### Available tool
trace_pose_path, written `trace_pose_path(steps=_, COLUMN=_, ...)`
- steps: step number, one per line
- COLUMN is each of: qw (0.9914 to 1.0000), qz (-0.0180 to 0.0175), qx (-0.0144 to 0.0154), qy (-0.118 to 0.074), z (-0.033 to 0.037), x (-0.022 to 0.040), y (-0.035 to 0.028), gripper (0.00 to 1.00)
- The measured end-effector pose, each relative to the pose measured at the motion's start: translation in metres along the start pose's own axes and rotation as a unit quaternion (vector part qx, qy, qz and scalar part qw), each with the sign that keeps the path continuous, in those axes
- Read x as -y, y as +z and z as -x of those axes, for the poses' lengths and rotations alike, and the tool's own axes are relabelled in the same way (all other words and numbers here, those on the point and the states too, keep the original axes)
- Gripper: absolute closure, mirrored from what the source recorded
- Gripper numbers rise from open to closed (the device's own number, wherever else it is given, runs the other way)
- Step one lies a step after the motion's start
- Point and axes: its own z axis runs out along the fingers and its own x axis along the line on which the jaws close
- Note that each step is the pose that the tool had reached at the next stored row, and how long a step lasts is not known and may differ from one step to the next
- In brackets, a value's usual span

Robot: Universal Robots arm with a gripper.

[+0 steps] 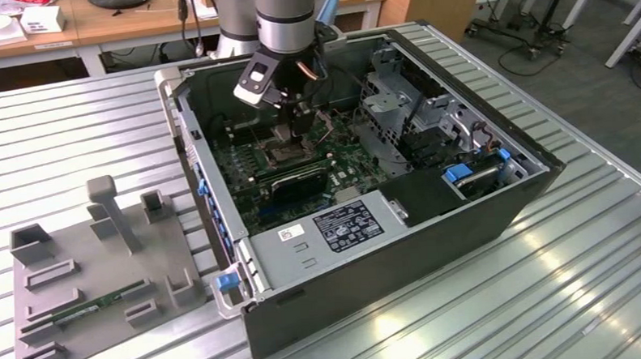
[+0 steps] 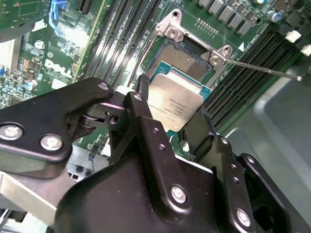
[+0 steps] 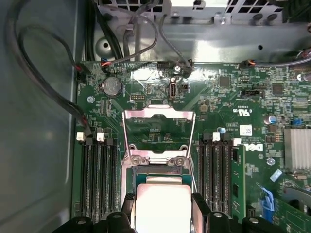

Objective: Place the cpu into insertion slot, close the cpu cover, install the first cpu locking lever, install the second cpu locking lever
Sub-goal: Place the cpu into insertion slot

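End effector (image 2: 174, 106) gripping cpu (image 2: 176, 97), over open insertion slot (image 2: 187, 57)

You can't see the cpu (image 2: 177, 99) whole anywhere. In the second wrist view its near corner sits behind the pincer (image 2: 172, 107) clamped on it. It also covers part of the insertion slot (image 2: 187, 56), so you cannot tell whether chip and socket touch. In the first wrist view the picture's edge cuts off the cpu (image 3: 163, 208) and the pincer's fingers (image 3: 200, 211), and glare whitens the chip's face. At the upper middle of the exterior view the arm (image 1: 284, 19) runs out of frame, and there the chip is too small to make out.
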Motion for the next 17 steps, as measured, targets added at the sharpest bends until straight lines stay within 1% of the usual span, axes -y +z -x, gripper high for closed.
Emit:
trace_pose_path(steps=3, qw=0.99999, qz=-0.0002, qx=-0.0003, qy=-0.004, z=0.0001, x=0.0004, y=0.0053, gripper=0.45)
trace_pose_path(steps=7, qw=0.99998, qz=-0.0019, qx=-0.0004, qy=-0.005, z=0.0001, x=0.0007, y=0.0092, gripper=0.45)
trace_pose_path(steps=11, qw=0.99997, qz=-0.0051, qx=-0.0003, qy=-0.005, z=-0.0002, x=0.0009, y=0.0130, gripper=0.45)
trace_pose_path(steps=15, qw=0.99994, qz=-0.0097, qx=-0.0004, qy=-0.005, z=-0.0002, x=0.0013, y=0.0176, gripper=0.45)
trace_pose_path(steps=17, qw=0.99992, qz=-0.0110, qx=-0.0004, qy=-0.006, z=-0.0002, x=0.0014, y=0.0192, gripper=0.45)
